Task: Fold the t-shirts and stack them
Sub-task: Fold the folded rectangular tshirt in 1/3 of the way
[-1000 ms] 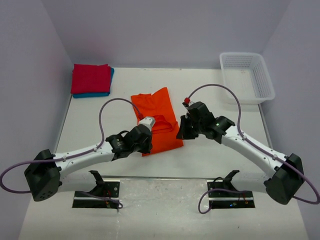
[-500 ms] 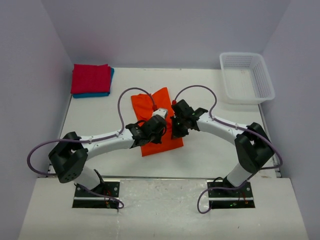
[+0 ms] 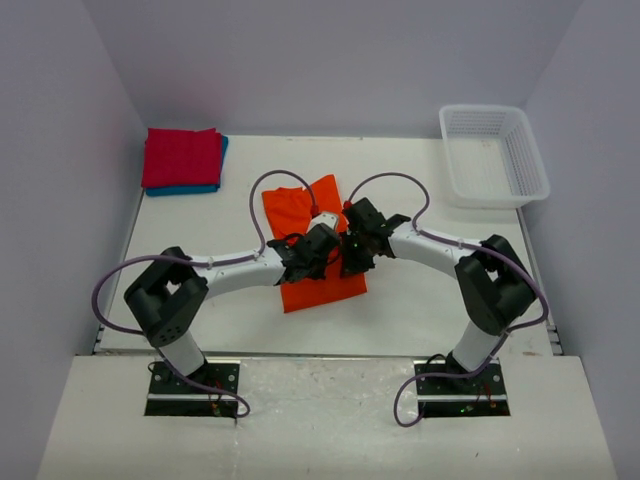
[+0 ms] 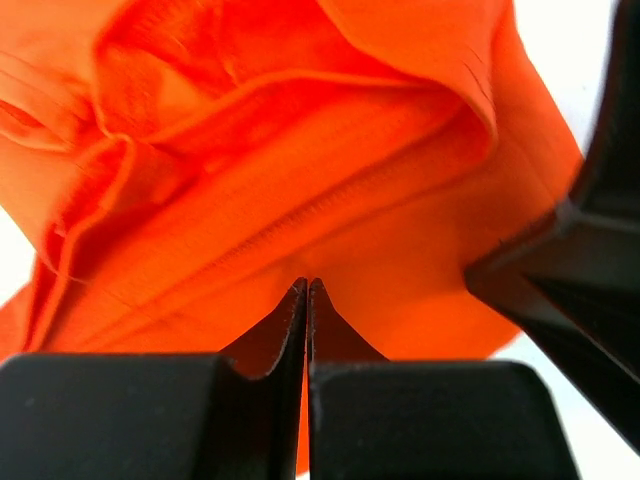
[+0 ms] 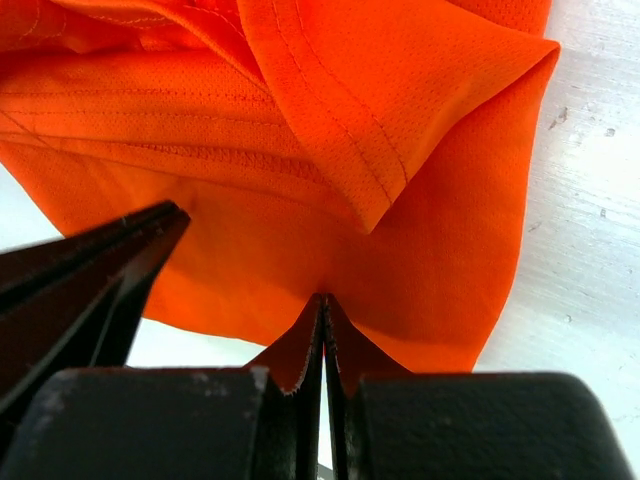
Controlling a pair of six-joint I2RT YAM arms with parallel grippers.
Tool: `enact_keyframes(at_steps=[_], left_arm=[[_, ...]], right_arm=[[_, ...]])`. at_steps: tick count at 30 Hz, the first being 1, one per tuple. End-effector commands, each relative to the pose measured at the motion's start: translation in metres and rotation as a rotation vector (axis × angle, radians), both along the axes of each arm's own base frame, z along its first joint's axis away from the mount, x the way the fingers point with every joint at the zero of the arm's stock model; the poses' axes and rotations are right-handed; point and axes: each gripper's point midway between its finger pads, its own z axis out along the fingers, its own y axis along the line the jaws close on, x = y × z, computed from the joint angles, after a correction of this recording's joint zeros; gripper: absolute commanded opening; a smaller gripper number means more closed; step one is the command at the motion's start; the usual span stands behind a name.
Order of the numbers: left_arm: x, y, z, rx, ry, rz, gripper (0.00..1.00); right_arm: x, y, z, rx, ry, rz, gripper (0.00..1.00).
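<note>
The orange t-shirt [image 3: 300,285] lies partly folded on the white table, in the middle. My left gripper [image 3: 325,243] is shut and empty just above it; the left wrist view shows its jaws [image 4: 307,286] closed with no cloth between them. My right gripper [image 3: 352,250] is shut and empty above the same shirt close beside the left one; the right wrist view shows its tips [image 5: 322,300] closed above the cloth. The crimson tee [image 3: 182,157] lies folded on top of the blue tee [image 3: 205,188] at the back left.
A white mesh basket [image 3: 540,172] stands at the back right. The table's left edge [image 3: 122,255] and purple walls bound the work area. Purple cables loop above both wrists.
Both grippers have moved inward over the orange shirt and now sit side by side near its middle, holding nothing. Both arms have folded at the elbow.
</note>
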Motion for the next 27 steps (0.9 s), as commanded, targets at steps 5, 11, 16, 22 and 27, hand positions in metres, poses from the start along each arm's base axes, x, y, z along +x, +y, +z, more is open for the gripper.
enact_keyframes(at_steps=[5, 11, 16, 22, 27], left_arm=[[0.038, -0.005, 0.016, -0.02, -0.076, 0.026, 0.0], [0.042, -0.001, 0.009, -0.014, -0.061, 0.028, 0.0], [0.046, 0.004, 0.004, -0.016, -0.054, 0.034, 0.0], [0.063, 0.008, 0.011, -0.036, -0.084, 0.05, 0.0], [0.085, 0.018, 0.013, -0.042, -0.082, 0.08, 0.0]], right_arm=[[0.01, 0.012, 0.005, 0.048, -0.021, 0.014, 0.0], [0.01, 0.01, 0.003, 0.045, -0.016, 0.01, 0.0], [0.009, 0.009, 0.001, 0.045, -0.008, 0.009, 0.0], [0.006, 0.009, -0.008, 0.039, 0.011, 0.009, 0.0], [0.005, 0.007, -0.015, 0.03, 0.022, 0.003, 0.0]])
